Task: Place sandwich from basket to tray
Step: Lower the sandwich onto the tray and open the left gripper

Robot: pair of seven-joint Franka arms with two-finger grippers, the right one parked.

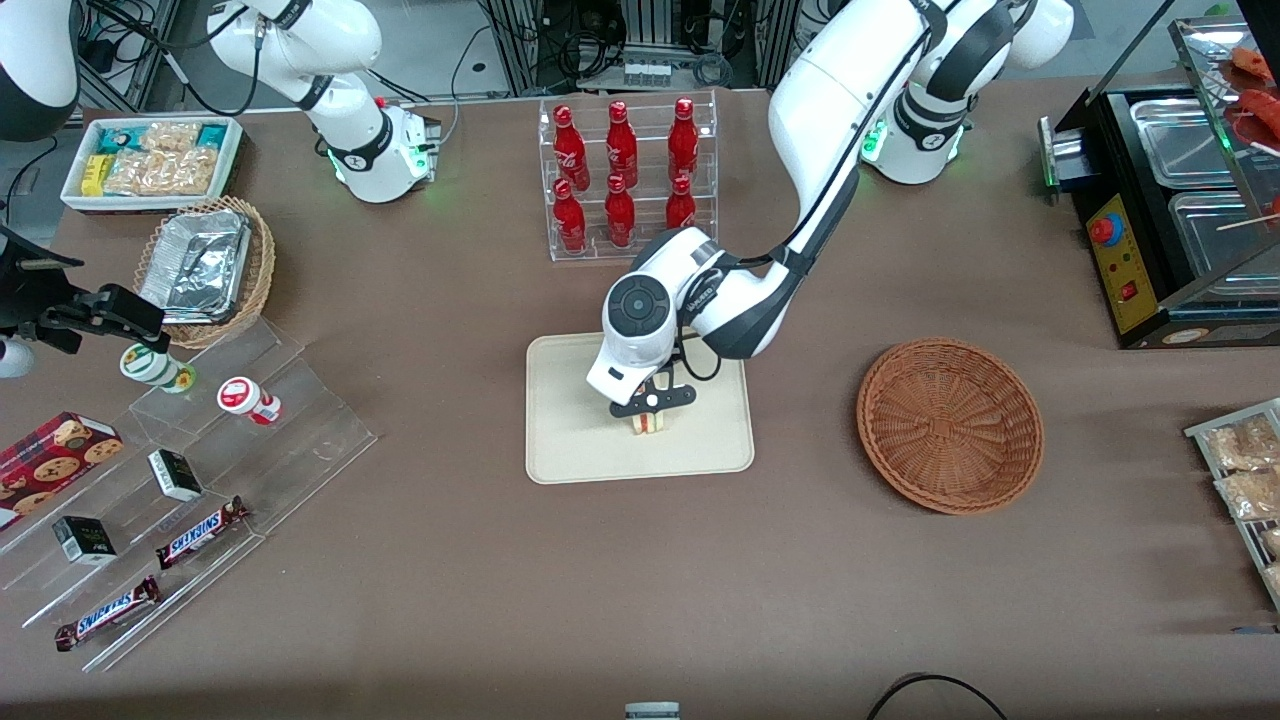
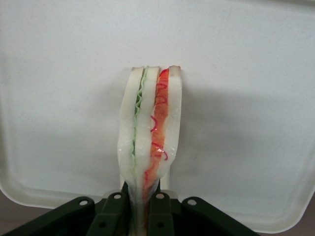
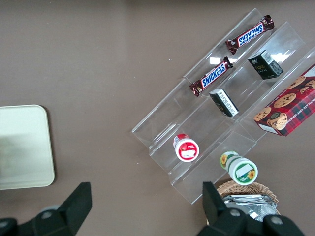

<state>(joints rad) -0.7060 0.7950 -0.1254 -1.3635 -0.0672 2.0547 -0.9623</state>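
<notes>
My left gripper (image 1: pixel 651 404) hangs low over the middle of the cream tray (image 1: pixel 570 440), shut on the sandwich (image 1: pixel 648 424). In the left wrist view the sandwich (image 2: pixel 150 132) stands on edge over the tray (image 2: pixel 64 98), its white bread pinched between the two black fingers (image 2: pixel 114 214), with green and red filling showing. Whether the sandwich touches the tray floor I cannot tell. The reddish-brown wicker basket (image 1: pixel 949 424) lies beside the tray, toward the working arm's end of the table, with nothing in it.
A clear rack of red bottles (image 1: pixel 625 175) stands farther from the front camera than the tray. Clear stepped shelves with snack bars and jars (image 1: pixel 190 480), a tan wicker basket of foil trays (image 1: pixel 205 265) and a white snack bin (image 1: pixel 150 160) lie toward the parked arm's end. A black food warmer (image 1: pixel 1170 210) sits at the working arm's end.
</notes>
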